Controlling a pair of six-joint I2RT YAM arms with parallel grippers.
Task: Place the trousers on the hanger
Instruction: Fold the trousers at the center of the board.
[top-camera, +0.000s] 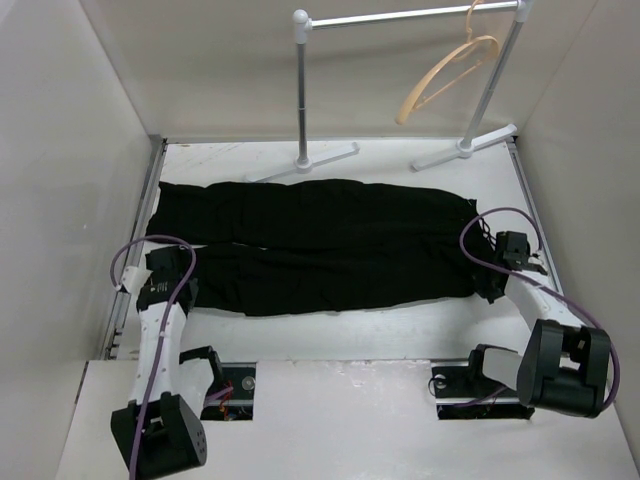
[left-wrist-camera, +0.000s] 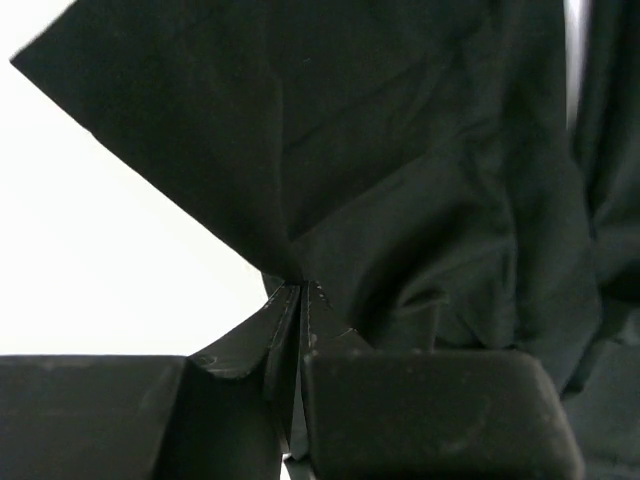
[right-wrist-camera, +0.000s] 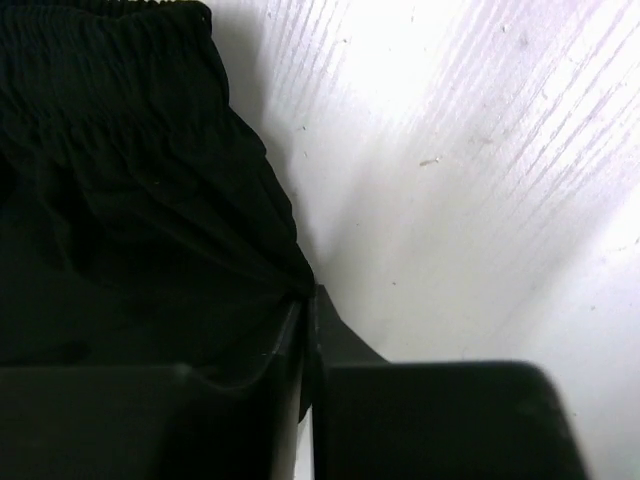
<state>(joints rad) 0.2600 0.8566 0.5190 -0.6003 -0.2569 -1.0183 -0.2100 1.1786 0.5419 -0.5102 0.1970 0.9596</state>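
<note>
Left wrist shows your left gripper (left-wrist-camera: 299, 302) pinched shut on the trousers (left-wrist-camera: 400, 150), right gripper (right-wrist-camera: 308, 308) likewise at the opposite end; the grasp looks done, so lift both evenly toward the hanger (top-camera: 447, 72), well beyond the fingers (left-wrist-camera: 430, 405).

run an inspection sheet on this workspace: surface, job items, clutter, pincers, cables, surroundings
surface: white table, bare in front of the cloth
job's things: black trousers spread flat, legs side by side, waistband to the right; tan hanger hooked on the metal rail at the back, nothing on it
clutter: nothing seen
pincers: left pincer shut on a pinch of fabric at the trousers' left end; right pincer shut on the edge near the waistband
cables: left purple cable and right purple cable each loop free above their arm, near the trousers' ends
surroundings: plain walls left, back and right
</note>
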